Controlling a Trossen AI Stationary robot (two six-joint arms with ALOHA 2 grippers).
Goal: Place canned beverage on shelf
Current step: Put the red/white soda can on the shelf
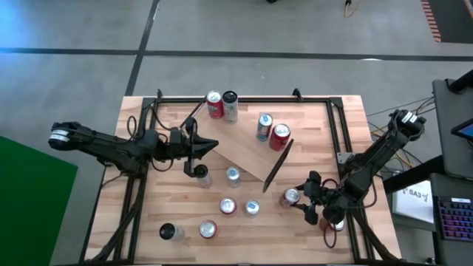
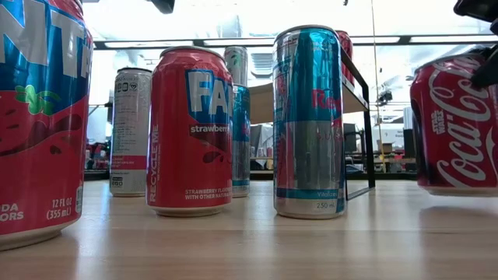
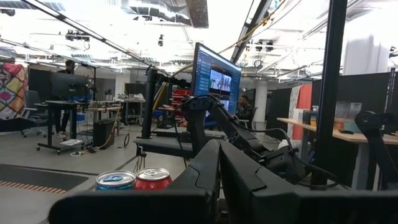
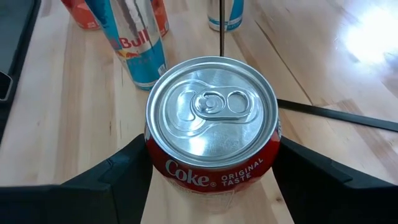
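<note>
Right gripper [image 4: 211, 171] sits low at the table's front-right, fingers spread wide on either side of a red Coke can [image 4: 212, 134]. Pads touch the can's sides; it's clamped. Can is held upright a little above the tabletop [image 1: 310, 229], just beside the shelf [image 1: 247, 151], which lies skewed across the middle with four cans on top. Left gripper [image 1: 194, 144] is closed, empty, at the shelf's left end.
</note>
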